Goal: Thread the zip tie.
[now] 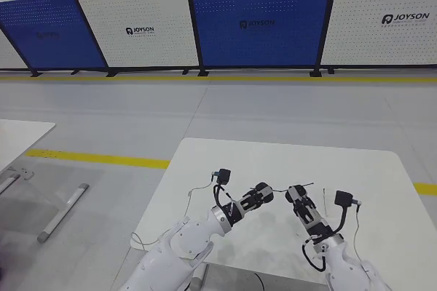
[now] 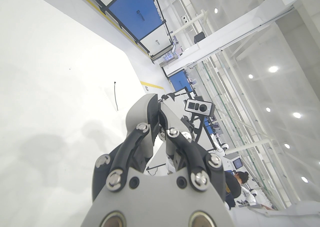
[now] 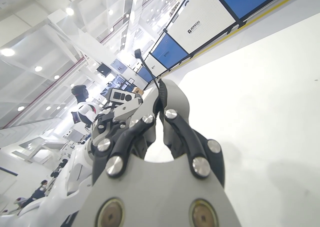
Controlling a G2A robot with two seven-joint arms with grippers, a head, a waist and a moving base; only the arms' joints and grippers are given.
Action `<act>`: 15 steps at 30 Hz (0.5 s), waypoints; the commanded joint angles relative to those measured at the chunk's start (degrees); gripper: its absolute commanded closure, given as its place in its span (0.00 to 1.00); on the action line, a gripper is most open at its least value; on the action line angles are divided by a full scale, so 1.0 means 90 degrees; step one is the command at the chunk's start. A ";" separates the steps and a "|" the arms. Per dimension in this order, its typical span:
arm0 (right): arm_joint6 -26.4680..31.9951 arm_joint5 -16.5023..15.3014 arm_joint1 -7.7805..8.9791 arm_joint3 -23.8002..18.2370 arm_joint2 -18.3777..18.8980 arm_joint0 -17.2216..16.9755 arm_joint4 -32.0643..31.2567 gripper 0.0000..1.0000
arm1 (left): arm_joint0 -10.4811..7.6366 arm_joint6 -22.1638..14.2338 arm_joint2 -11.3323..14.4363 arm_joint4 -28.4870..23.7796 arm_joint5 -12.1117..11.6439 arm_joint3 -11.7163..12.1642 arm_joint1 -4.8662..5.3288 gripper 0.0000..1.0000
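A black zip tie (image 3: 146,66) is pinched in my right gripper (image 3: 160,85), which is shut on its strap. The square head sticks out past the fingertips. In the top view the strap (image 1: 280,191) runs as a thin line from the right gripper (image 1: 294,193) across to the left gripper (image 1: 265,193). Both are held well above the white table (image 1: 277,156), tips close together. My left gripper (image 2: 159,100) is shut, with a short dark end showing at its fingertips. How much strap lies between its pads is hidden.
A second black zip tie (image 2: 116,96) lies flat on the table beyond the grippers, also seen as a short dark line (image 1: 324,198) to the right of the right gripper. The table's near edge runs under both arms.
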 commanded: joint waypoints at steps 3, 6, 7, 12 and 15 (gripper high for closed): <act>0.0015 0.0024 -0.0015 0.0049 -0.0053 0.0042 -0.0022 1.00 | 0.0000 0.0000 0.0000 0.0000 0.0000 0.0000 0.0000 1.00; 0.0054 0.0045 -0.0026 0.0062 -0.0109 0.0072 -0.0067 1.00 | 0.0000 0.0000 0.0000 0.0000 0.0000 0.0000 0.0000 1.00; 0.0057 0.0057 -0.0030 0.0065 -0.0124 0.0084 -0.0076 1.00 | 0.0000 0.0000 0.0000 0.0000 0.0000 0.0000 0.0000 1.00; 0.0080 0.0052 -0.0050 0.0097 -0.0180 0.0132 -0.0032 1.00 | 0.0000 0.0000 0.0000 0.0000 0.0000 0.0000 0.0000 1.00; 0.0105 0.0066 -0.0056 0.0135 -0.0175 0.0150 0.0010 1.00 | 0.0000 0.0000 0.0000 0.0000 0.0000 0.0000 0.0000 1.00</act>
